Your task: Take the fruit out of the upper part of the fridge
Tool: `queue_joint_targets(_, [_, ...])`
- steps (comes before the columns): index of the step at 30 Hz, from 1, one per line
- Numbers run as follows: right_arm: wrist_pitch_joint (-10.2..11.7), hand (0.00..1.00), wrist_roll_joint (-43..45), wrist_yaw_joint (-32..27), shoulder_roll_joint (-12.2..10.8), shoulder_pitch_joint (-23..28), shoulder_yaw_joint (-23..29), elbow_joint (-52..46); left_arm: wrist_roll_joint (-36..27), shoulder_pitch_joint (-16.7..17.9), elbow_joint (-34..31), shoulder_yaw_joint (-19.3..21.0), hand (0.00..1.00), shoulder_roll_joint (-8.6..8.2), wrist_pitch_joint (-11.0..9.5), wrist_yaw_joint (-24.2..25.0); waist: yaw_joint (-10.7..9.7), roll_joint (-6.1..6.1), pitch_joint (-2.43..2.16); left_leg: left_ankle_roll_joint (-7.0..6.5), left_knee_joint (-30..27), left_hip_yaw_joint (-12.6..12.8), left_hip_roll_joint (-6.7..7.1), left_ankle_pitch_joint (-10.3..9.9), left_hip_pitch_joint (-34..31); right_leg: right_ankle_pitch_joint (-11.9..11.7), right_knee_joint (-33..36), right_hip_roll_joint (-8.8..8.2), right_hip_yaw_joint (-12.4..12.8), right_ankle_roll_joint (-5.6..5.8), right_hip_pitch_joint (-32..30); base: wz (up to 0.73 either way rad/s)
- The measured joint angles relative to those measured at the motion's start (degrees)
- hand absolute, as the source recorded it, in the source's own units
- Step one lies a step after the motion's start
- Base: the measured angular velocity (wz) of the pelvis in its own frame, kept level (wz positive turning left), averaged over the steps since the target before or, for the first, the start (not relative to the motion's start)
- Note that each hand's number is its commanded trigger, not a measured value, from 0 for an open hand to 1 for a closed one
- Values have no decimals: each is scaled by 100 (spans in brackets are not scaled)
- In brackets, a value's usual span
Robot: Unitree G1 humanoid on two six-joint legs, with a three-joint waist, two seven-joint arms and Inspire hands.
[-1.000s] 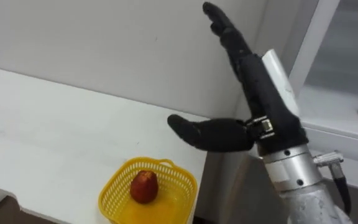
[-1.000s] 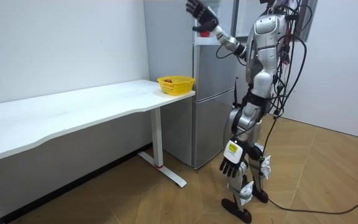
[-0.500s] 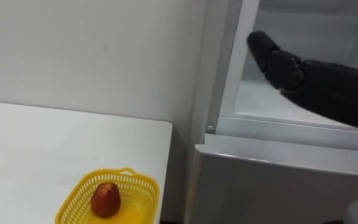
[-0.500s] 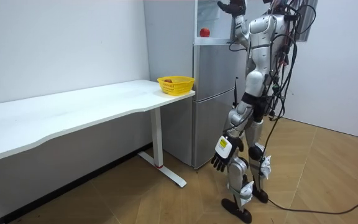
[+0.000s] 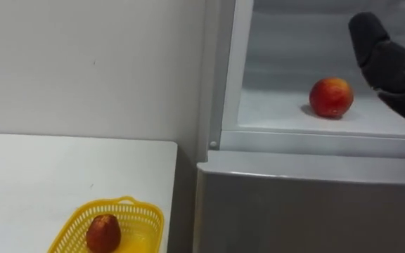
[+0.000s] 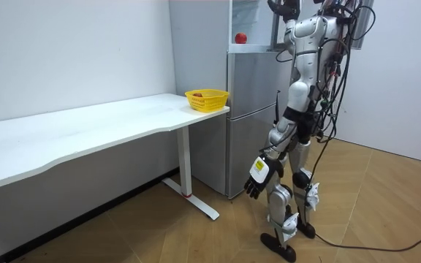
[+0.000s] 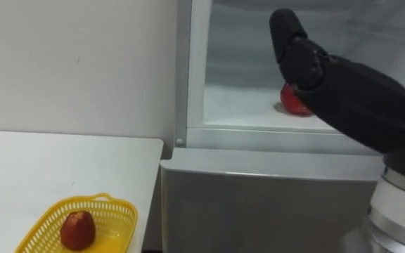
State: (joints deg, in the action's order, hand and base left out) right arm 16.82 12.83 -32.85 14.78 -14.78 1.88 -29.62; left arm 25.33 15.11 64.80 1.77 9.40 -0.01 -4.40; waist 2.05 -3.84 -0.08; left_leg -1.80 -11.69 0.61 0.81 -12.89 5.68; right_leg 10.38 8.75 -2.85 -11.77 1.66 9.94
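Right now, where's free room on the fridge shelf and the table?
Shelf: bare between the left wall and the red fruit; the right hand crowds its right side. Table: bare left of and behind the yellow basket, which holds a second fruit.

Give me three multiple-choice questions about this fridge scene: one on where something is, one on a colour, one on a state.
1. The fruit outside the basket lies:
A. on a chair
B. inside the upper fridge
C. in a drawer

2. The basket is:
A. blue
B. green
C. yellow

3. The upper fridge is:
A. open
B. shut
C. taped over

Answers:
1. B, the fruit rests on the shelf, and in the left eye view it is apart from the right hand.
2. C, its rim and mesh walls are yellow.
3. A, its inside and the fruit are in plain sight.
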Motion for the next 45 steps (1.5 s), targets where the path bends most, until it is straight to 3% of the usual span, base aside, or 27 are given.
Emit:
queue_joint_targets(5, [-315,0,-187,376,271,47,-2,458,-2,-37,0,-20,0,8,66,117,-9,-26,20,0,8,0,2,0,0,0,-1,-2,6,0,-9,0])
queue_joint_targets(11, [-446,0,-457,667,428,42,-1,850,-3,-34,-4,-18,0,17,128,156,-5,-80,16,0,-7,6,0,2,1,0,-6,1,24,0,-21,0])
queue_joint_targets(13, [-568,0,-558,755,576,41,4,1136,1,-43,-5,-3,0,41,128,153,8,-121,19,0,-10,4,0,2,-13,0,-3,-2,10,0,-32,0])
queue_joint_targets(19, [-826,0,-632,802,594,15,135,1613,62,-53,-90,31,0,64,212,225,155,-180,9,-1,-10,0,2,2,-72,0,0,-1,0,0,-102,1])
queue_joint_targets(23, [-824,0,-711,804,607,-43,192,1810,64,-55,-124,35,0,64,227,231,186,-183,7,0,-11,-85,2,2,-120,0,-2,0,-61,0,-135,6])
queue_joint_targets(28, [-839,0,-933,806,621,-634,228,2451,64,-39,-267,41,0,64,243,296,264,-174,15,3,-21,-101,1,6,-137,0,-3,-1,-83,0,-165,1])
queue_joint_targets(38, [-945,0,-1229,867,1082,-900,271,3121,62,74,-545,176,0,70,262,503,311,-315,41,3,-18,-127,4,7,-143,0,-5,-3,-161,0,-156,1])
queue_joint_targets(45, [-1073,0,-1463,852,1232,-1190,403,3357,62,76,-579,230,0,67,267,504,292,-334,50,3,-11,-137,0,6,-105,0,-14,-7,-258,0,-120,0])
